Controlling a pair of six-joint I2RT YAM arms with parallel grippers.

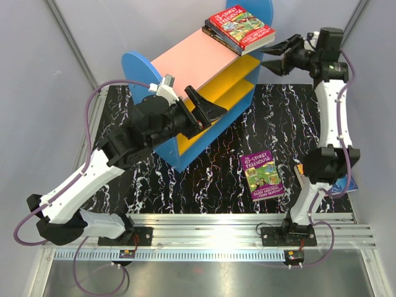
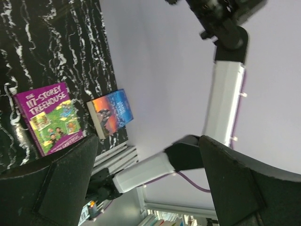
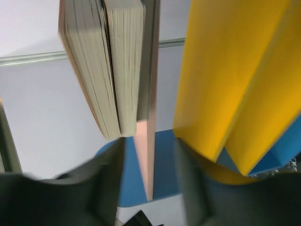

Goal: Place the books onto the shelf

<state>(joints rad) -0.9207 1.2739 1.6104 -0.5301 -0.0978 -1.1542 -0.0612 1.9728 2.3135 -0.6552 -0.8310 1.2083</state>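
The left arm reaches from its base at the near left edge up and right across the black marbled table, and the left gripper hovers just beside the near side of the shelf, jaws spread wide with nothing between them. The shelf stands in the far middle of the table, and five books are in view. Three lie stacked flat on the right end of its pink top board: a red book reading "-STOREY TREEHOUSE", its number too small to read, sits on a dark book and one more. Right of the shelf and nearer, a purple book lies flat on the table, titled "THE 117-STOREY TREEHOUSE". The right arm rises from its near base, bends at the elbow and points left; the right gripper sits just off the stack's right end, jaws apart, gripping nothing. A blue book lies at the table's right edge, half hidden behind that arm.
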